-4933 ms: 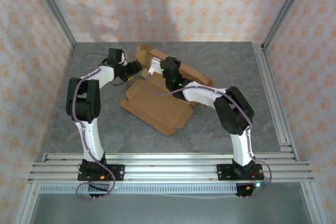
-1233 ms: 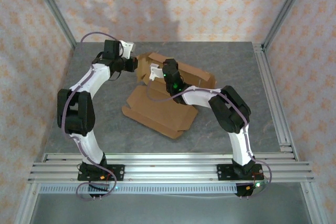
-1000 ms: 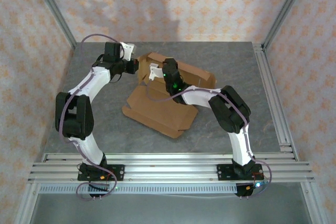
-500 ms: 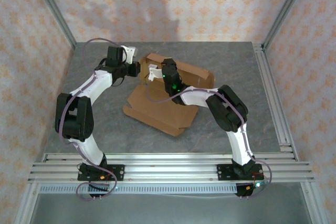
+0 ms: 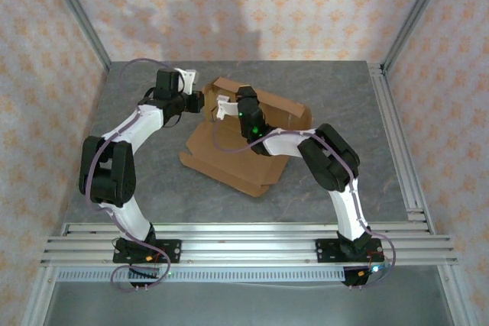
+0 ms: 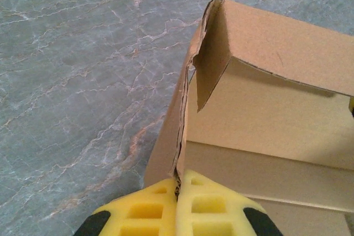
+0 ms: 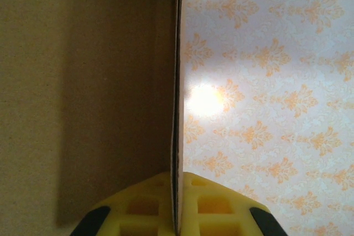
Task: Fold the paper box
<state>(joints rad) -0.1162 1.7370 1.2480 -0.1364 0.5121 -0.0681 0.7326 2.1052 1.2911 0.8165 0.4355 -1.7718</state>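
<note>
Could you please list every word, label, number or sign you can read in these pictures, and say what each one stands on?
None can be read: the paper box is plain brown cardboard, the wallpaper bears only orange ornaments, and the table is unmarked grey marbling.

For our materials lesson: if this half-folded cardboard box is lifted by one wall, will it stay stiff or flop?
Likely floppy at creases: the paper box is one thin sheet, walls half raised. Probably light: the left gripper and right gripper pinch just its edges.
</note>
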